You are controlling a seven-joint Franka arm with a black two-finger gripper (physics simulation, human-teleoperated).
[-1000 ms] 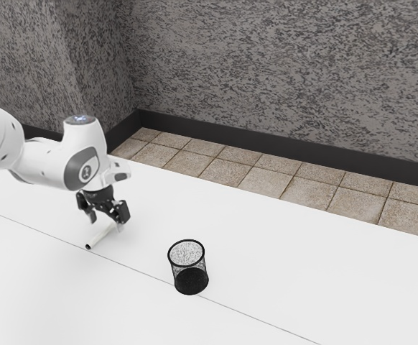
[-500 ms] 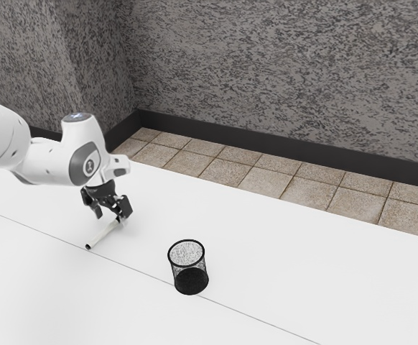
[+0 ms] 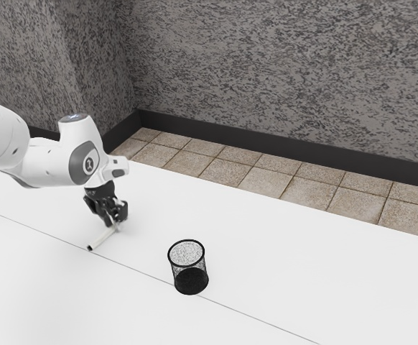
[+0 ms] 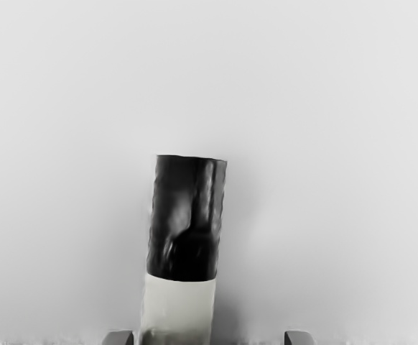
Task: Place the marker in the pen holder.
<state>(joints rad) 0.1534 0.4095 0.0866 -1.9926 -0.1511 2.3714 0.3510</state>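
In the exterior view my black gripper point(image 3: 113, 221) is low over the table, around the far part of the white marker point(image 3: 104, 238). The marker lies on the white surface, its small black end pointing away from the hand. In the wrist view, the marker's black end point(image 4: 186, 215) and some of its white body appear between the tips of my gripper point(image 4: 208, 338). One tip is close beside the marker, while a gap separates it from the other. The black mesh pen holder point(image 3: 189, 267) stands upright, with no marker in it.
The white table point(image 3: 281, 266) has a thin seam running across it, passing by the pen holder's base. Beyond the table's far edge are a tiled floor and a grey wall.
My gripper's fingers have come nearer each other, and the hand has shifted slightly around the marker. The marker's black end has moved very slightly. The pen holder has stayed put.
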